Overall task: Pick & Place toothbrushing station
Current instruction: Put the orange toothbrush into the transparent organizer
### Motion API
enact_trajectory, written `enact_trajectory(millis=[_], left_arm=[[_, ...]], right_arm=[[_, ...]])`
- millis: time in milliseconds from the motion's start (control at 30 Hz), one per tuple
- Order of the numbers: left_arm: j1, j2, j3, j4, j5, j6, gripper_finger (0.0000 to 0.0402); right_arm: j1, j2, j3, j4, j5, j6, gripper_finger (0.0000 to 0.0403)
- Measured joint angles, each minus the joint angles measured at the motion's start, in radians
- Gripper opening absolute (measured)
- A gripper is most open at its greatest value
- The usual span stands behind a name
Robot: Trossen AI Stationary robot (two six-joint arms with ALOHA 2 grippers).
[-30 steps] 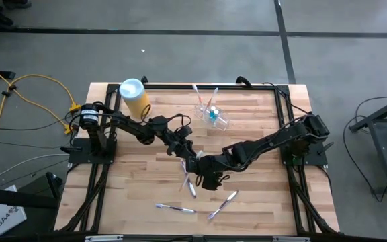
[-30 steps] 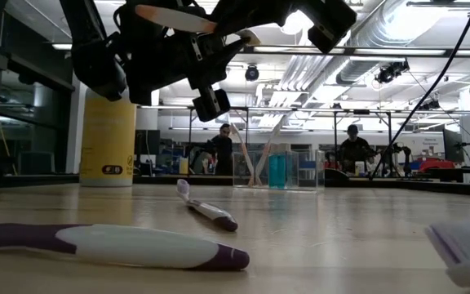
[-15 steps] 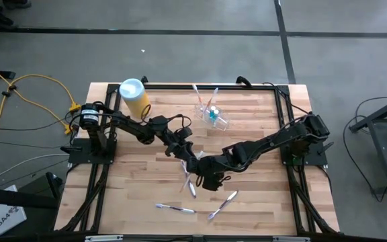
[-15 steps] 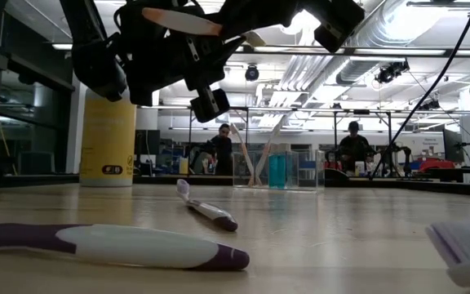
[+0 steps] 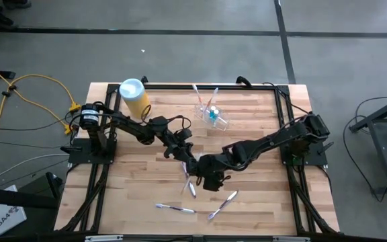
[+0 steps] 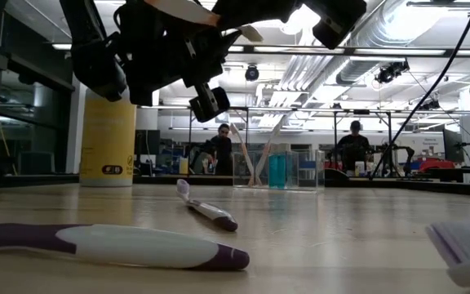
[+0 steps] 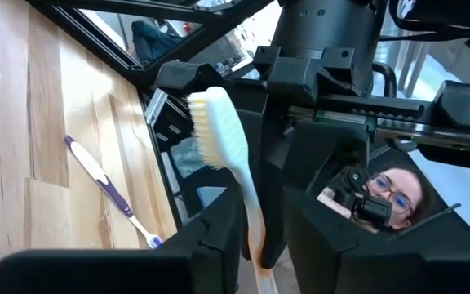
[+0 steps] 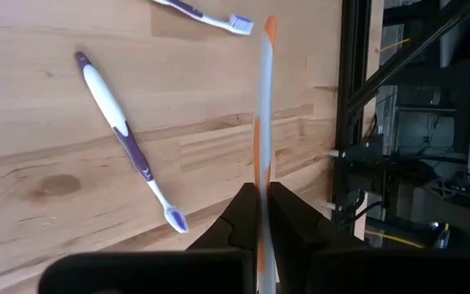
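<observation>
Both grippers meet mid-table: the right gripper [image 8: 259, 196] is clenched on an orange-and-white toothbrush [image 8: 263, 106], and the left gripper's [image 7: 255, 229] fingers flank the same brush. Well apart, the toothbrushing station [image 5: 211, 114] stands near the far edge.

Pale butcher-block wood table [image 5: 261, 121], matt with visible grain and plank seams; black metal frame rail [image 5: 180, 86] along its 12 o'clock edge, satin. Small clear colourless plastic holder cup [image 5: 211, 114] looks glossy and see-through, the yellow plastic canister with pale blue lid [image 5: 135, 98] at 10 o'clock smooth and matt. White-and-purple plastic toothbrush [image 6: 113, 245] lying at 6 o'clock has a smooth, slightly shiny handle; white-and-orange plastic toothbrush [image 8: 262, 114] smooth, its bristles [image 7: 210, 126] fuzzy.
</observation>
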Motion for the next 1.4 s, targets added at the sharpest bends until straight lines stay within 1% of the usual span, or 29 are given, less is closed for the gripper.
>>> enact_trajectory(millis=[133,233,367,567,767,1133,1233,1400], left_arm=[[0.005,0.000,0.000,0.000,-0.008,0.002,0.0053],[0.011,-0.001,0.001,0.021,-0.016,0.012,0.0039],[0.015,-0.002,0.009,0.021,-0.018,0.016,0.0037],[0.014,-0.002,0.012,0.015,-0.017,-0.004,0.0038],[0.018,-0.001,0.012,-0.018,-0.014,-0.010,0.0059],[0.040,-0.001,0.011,-0.067,-0.009,-0.013,0.0133],[0.052,-0.001,0.011,-0.064,-0.007,-0.013,0.0138],[0.049,-0.001,0.011,-0.065,0.005,-0.013,0.0139]], right_arm=[[-0.005,0.000,0.000,0.007,-0.009,0.000,0.0007],[-0.006,0.001,-0.002,-0.004,-0.025,0.003,0.0006],[-0.012,0.004,-0.003,-0.002,-0.052,0.006,0.0005],[-0.011,0.003,-0.003,-0.003,-0.051,0.005,0.0005],[-0.011,0.003,-0.003,-0.012,0.022,0.011,0.0005],[-0.003,0.003,-0.002,-0.054,0.065,0.064,0.0005],[0.010,0.002,-0.002,-0.062,0.088,0.074,0.0005],[0.017,0.002,-0.002,-0.063,0.087,0.074,0.0005]])
